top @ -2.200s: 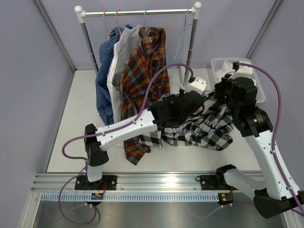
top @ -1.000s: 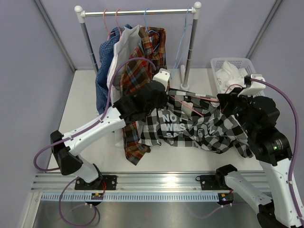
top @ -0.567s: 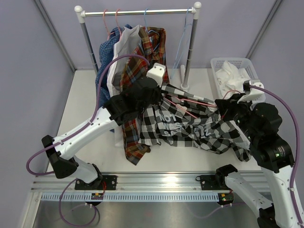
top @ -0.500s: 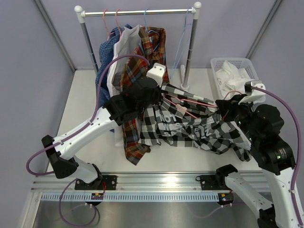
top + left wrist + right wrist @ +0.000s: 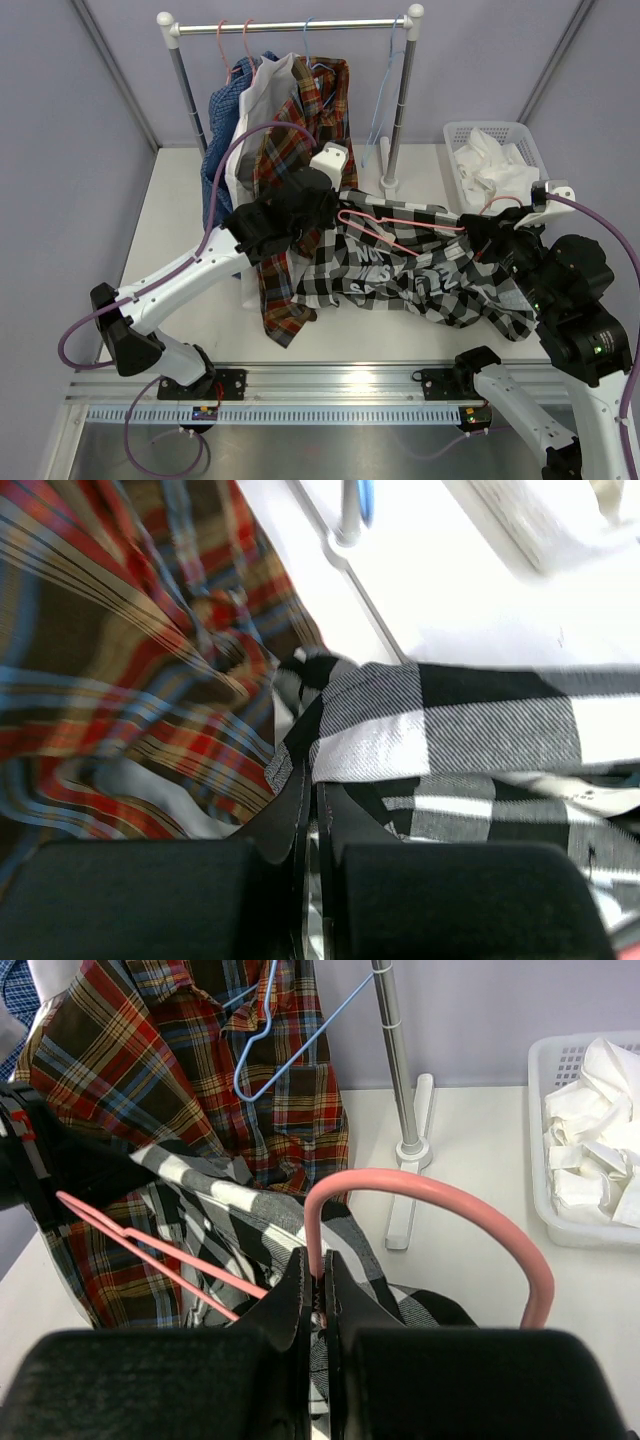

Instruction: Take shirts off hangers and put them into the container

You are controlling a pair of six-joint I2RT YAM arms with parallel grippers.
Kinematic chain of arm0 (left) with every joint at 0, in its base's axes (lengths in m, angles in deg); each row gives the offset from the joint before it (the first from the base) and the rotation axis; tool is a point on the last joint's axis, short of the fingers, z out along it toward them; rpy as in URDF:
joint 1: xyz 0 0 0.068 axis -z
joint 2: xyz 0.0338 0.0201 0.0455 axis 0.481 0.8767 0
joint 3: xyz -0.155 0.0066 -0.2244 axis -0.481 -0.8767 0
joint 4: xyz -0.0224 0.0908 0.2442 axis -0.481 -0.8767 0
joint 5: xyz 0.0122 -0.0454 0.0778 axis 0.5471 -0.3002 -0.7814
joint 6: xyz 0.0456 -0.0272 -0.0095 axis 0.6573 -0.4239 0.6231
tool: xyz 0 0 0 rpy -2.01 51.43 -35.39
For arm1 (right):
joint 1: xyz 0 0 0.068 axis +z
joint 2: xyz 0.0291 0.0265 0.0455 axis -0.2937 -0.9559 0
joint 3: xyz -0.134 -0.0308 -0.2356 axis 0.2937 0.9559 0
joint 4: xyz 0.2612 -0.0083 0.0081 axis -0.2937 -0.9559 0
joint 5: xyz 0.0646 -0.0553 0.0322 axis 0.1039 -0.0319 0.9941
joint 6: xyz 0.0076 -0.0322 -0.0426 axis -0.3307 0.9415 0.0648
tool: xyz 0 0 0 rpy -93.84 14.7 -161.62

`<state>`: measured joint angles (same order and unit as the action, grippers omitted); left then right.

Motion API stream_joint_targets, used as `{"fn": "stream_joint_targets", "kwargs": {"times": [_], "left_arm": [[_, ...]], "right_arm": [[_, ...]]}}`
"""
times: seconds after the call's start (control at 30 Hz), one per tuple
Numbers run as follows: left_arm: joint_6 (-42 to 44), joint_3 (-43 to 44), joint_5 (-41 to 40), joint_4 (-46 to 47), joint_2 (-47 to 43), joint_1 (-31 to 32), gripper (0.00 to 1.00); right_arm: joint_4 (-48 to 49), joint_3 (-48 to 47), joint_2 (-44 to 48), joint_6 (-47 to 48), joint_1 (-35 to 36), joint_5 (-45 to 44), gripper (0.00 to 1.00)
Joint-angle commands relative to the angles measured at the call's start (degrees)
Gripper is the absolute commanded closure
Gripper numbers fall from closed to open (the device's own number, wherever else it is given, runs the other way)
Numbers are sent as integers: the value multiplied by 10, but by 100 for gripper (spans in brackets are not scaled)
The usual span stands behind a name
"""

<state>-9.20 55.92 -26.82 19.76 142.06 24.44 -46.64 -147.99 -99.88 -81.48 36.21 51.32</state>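
Left gripper point(image 5: 310, 780): clamped on an edge of the checked shirt point(image 5: 420, 285).
Right gripper point(image 5: 315, 1272): pinched the pink hanger point(image 5: 430, 1198) at its hook.
Checked shirt: stretched between both arms, above mid-table point(image 5: 170, 250).
Container point(image 5: 500, 125): far right corner, white shirt point(image 5: 495, 165) inside.

Your table point(image 5: 170, 250) is a white top. At its back stands the clothes rack point(image 5: 389, 185), its white foot flat on the surface. The white lattice container point(image 5: 470, 125) sits at the back right, near that foot. The red-orange plaid shirt point(image 5: 285, 300) trails its hem onto the table left of centre. The black-and-white checked shirt point(image 5: 420, 290) spreads over the middle; you cannot tell how much of it rests there.
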Motion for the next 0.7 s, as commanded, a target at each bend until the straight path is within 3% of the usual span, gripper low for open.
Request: {"fn": "stream_joint_targets", "kwargs": {"times": [0.0,0.1,0.13,0.23,0.3,0.33,0.47,0.67], "left_arm": [[-15,-21,57,26,-39,13,100],[16,-53,75,55,-52,64,94],[14,-76,96,61,-65,71,77],[17,-128,80,92,-110,68,45],[27,-144,65,99,-131,59,31],[31,-147,70,99,-150,36,20],[60,-165,96,97,-191,-20,4],[142,-156,126,90,-222,-69,1]], "right_arm": [[44,-4,14,-6,-2,-12,100],[57,-1,14,-5,-2,-6,100],[61,1,16,-5,-2,-6,100],[64,3,18,3,-2,-12,100],[66,5,20,7,-2,-12,100],[66,6,21,8,-2,-11,100],[72,13,20,17,-2,15,100],[92,34,11,28,-2,81,100]]}}
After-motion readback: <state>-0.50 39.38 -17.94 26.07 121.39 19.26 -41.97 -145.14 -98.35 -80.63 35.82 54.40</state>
